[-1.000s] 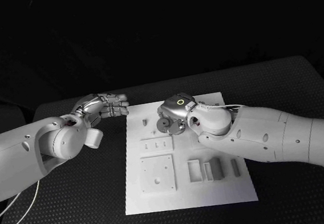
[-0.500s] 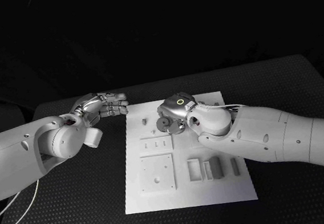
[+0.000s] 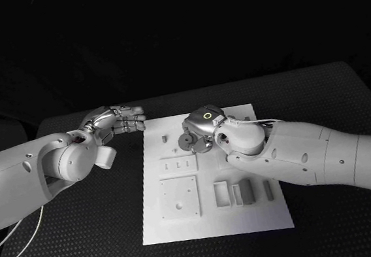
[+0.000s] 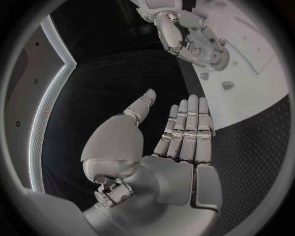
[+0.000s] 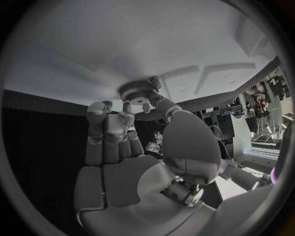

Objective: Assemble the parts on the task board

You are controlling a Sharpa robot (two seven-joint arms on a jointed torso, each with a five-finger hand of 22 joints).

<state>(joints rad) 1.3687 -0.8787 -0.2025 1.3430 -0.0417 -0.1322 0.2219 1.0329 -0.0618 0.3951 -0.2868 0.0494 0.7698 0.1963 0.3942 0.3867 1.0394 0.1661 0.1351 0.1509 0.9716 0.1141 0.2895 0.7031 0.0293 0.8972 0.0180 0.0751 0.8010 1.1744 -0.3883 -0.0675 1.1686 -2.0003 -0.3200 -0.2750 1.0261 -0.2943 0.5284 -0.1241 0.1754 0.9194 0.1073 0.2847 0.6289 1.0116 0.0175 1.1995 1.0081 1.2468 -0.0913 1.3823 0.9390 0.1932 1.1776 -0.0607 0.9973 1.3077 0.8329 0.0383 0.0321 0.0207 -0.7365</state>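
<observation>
The white task board (image 3: 214,220) lies in the middle of the black table. My right hand (image 3: 201,130) hovers over the board's far part and has a grey toothed gear (image 3: 189,142) between thumb and fingertips, not yet closed on it. In the right wrist view the gear (image 5: 138,92) sits at the fingertips (image 5: 105,115), close against the board (image 5: 92,54). My left hand (image 3: 117,121) hangs above the table just off the board's far left corner. In the left wrist view its palm (image 4: 175,167) is bare, fingers straight and thumb apart; the right hand (image 4: 184,32) with the gear (image 4: 219,57) lies beyond it.
On the board are a square plate (image 3: 179,199), a smaller plate (image 3: 179,165), two open white boxes and two grey cylinders at the near right, and small pegs (image 3: 166,141) by the gear. Black table mat (image 3: 334,105) surrounds the board on all sides.
</observation>
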